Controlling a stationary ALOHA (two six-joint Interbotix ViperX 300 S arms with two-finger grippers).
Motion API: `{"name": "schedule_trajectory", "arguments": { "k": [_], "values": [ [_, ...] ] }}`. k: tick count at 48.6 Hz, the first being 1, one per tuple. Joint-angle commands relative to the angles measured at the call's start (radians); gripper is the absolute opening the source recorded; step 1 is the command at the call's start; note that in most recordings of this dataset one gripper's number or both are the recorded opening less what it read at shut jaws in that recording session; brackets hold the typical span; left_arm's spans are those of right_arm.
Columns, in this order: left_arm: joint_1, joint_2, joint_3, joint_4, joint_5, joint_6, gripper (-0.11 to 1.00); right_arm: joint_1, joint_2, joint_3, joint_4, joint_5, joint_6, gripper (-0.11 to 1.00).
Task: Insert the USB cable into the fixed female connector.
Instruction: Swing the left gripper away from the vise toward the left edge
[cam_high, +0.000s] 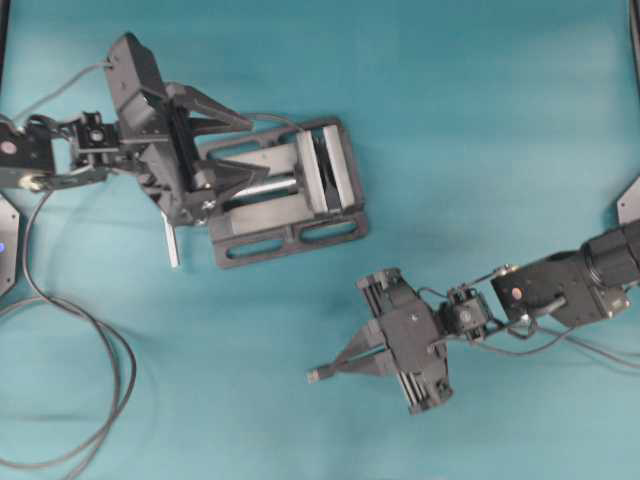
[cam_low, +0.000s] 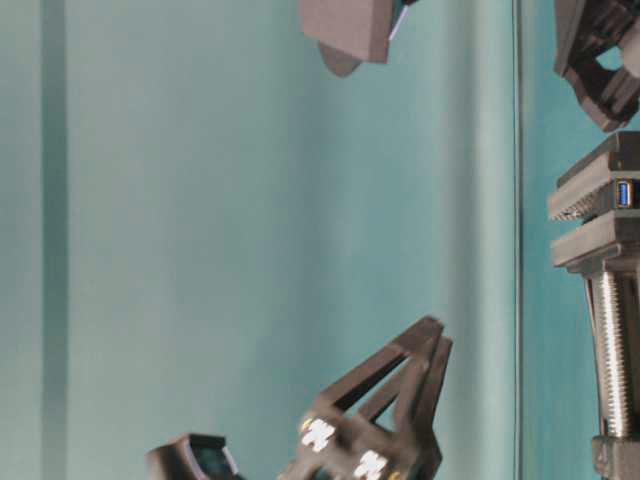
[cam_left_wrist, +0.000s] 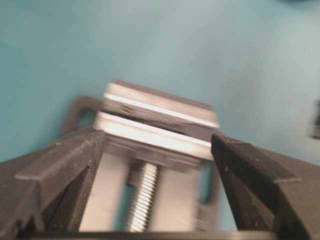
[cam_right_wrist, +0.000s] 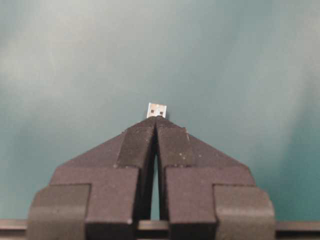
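Two robot arms are counted on the teal table (cam_high: 480, 120) — each is fitted with one gripper, so two grippers are tallied: the left gripper (cam_high: 225, 150) and the right gripper (cam_high: 325, 372). Two fingers are seen on each, four in all. One bench vise (cam_high: 290, 190) is counted, with a single threaded screw (cam_left_wrist: 142, 202) and two clamping blocks. One female connector (cam_low: 624, 193) is made out between those blocks — just one blue socket. One USB cable plug (cam_right_wrist: 156, 110) is noted, with one silvery tip. Two dark cable strands (cam_high: 95, 340) are counted looping at the left edge.
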Motion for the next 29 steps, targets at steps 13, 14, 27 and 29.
{"name": "schedule_trajectory", "arguments": {
  "k": [13, 14, 27, 29],
  "values": [
    [-0.149, -0.095, 0.115, 0.006, -0.018, -0.026, 0.99, -0.006, -0.034, -0.021, 0.003, 0.020, 0.008, 0.66],
    [-0.155, -0.106, 0.123, 0.006, -0.020, -0.025, 0.99, -0.008, -0.034, -0.021, 0.003, 0.028, 0.009, 0.69],
    [-0.196, -0.376, 0.264, 0.032, -0.035, 0.028, 0.99, -0.008, -0.014, -0.034, 0.003, 0.060, 0.012, 0.66],
    [-0.209, -0.433, 0.287, 0.032, -0.017, 0.041, 0.99, -0.008, -0.005, -0.040, 0.003, 0.052, 0.017, 0.66]
  ]
}}
